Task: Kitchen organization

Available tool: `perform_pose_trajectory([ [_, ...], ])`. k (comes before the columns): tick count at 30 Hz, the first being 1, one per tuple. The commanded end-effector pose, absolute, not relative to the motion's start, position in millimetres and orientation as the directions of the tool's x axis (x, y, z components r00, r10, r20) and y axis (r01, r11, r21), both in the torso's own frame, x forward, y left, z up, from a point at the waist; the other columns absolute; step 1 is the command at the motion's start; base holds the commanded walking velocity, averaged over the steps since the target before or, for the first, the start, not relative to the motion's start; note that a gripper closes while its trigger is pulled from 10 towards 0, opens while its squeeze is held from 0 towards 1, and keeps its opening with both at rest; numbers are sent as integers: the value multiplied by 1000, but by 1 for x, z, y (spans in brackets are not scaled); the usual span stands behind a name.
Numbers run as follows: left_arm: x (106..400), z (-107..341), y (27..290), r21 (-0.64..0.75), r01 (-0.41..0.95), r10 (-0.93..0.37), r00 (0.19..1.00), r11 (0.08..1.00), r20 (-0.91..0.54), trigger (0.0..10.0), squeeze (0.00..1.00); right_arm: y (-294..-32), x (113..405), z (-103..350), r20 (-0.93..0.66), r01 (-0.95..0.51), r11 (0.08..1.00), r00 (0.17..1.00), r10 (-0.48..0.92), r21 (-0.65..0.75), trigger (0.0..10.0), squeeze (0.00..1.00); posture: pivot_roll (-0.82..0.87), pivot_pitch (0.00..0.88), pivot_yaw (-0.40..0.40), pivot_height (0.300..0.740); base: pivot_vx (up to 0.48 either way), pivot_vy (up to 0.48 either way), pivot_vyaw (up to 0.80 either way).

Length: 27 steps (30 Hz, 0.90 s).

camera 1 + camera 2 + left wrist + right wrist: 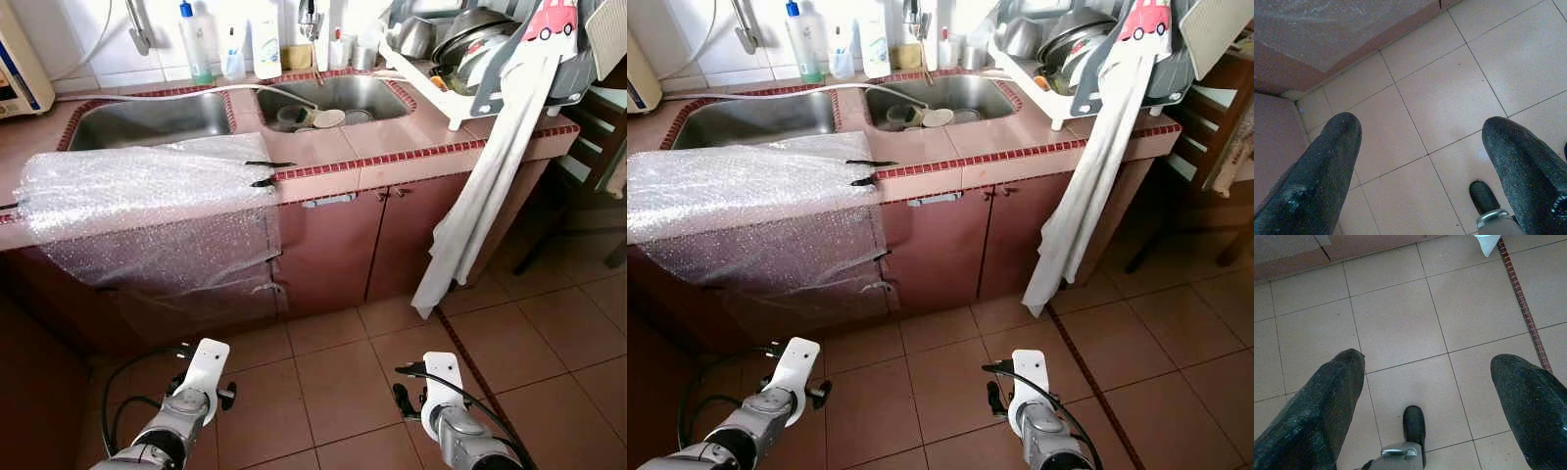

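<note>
Left eye view | both arms low at frame bottom | left claw (1420,147), right claw (1425,382) spread wide, empty, over floor tiles (1400,323) | dishes in sink (333,98), upper centre of surface (333,147) | step: approach squarely, lift arms clear of bubble wrap (147,196).

We can read no text: the labels on the bottles (196,39) behind the sinks are too small.

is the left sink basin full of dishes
No, the left sink looks bare steel, while the dishes sit in the right sink.
</note>
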<state>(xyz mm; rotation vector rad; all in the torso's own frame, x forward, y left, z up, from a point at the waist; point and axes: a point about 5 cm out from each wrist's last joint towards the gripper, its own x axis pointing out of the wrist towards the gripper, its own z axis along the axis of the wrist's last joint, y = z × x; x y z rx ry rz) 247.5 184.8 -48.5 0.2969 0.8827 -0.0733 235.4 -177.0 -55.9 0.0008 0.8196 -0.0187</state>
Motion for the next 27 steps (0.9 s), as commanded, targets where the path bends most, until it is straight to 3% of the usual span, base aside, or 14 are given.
perform_pose_trajectory([
  [1,247,-48,188,239,187,67,639,953,-766,10000,0,-177,234,-57,-738,25,1000,675,-20,-4,10000,0,-18,0,57,740,0,0,-781],
  [17,245,-49,190,246,188,73,636,951,-768,10000,0,-177,234,-57,-736,31,1000,677,-20,1,10000,0,-20,0,62,740,0,0,-781],
  [27,244,-50,189,244,191,69,636,951,-768,10000,0,-177,232,-58,-737,32,999,675,-21,2,10000,0,-22,0,61,740,0,0,-96],
])
